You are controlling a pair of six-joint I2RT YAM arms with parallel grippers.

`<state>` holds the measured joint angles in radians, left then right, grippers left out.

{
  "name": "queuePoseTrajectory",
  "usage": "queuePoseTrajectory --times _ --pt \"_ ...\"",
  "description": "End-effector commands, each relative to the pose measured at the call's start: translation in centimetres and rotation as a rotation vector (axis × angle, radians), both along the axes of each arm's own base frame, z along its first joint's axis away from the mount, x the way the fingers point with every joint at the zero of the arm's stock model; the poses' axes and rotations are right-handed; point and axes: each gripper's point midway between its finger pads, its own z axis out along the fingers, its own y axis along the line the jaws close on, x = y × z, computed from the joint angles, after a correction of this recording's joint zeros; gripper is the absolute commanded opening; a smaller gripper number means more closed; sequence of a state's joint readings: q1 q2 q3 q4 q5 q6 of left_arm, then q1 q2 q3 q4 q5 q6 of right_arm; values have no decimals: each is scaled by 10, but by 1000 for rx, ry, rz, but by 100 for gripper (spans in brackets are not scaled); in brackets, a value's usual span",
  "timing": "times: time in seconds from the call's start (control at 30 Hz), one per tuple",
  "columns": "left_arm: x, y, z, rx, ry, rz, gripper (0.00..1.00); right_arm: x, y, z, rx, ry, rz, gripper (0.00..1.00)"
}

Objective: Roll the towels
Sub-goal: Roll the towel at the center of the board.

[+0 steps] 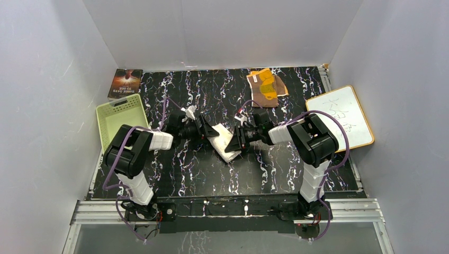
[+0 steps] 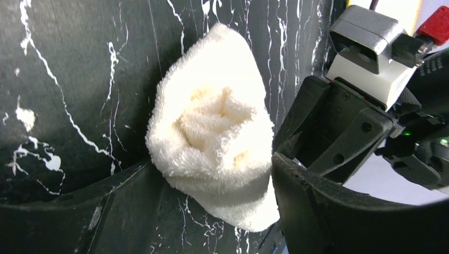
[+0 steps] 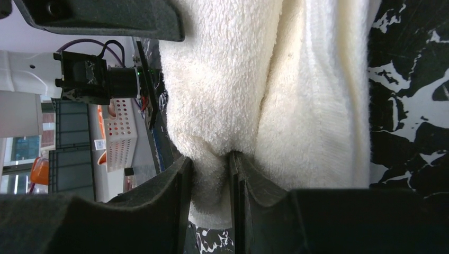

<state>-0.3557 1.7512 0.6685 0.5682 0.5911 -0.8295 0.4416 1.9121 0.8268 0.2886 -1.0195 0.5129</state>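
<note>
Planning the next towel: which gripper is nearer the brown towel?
Right. The right gripper, pinching the white towel, is closer to the robot than the brown towel and slightly left of it. The left gripper, across the white towel, is farther left.

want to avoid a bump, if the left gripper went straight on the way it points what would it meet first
The towel: the roll sits between the spread fingers of the left gripper. Right behind it, the right gripper pinches the towel's far end, though how close is unclear.
</note>
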Motion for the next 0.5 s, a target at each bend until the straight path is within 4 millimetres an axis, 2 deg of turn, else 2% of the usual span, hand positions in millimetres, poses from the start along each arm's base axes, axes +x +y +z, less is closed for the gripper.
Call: queuePoseTrajectory --times 0.0,0.17,0.47 --pt "6 15 -27 183 17 30 71 -5 -7 -18 -95 10 5 28" --pt "13 21 -28 280 33 23 74 -5 -11 -22 -123 6 3 28" --pt "14 28 -30 461 65 -27 76 0 -18 -27 -218 -52 4 28"
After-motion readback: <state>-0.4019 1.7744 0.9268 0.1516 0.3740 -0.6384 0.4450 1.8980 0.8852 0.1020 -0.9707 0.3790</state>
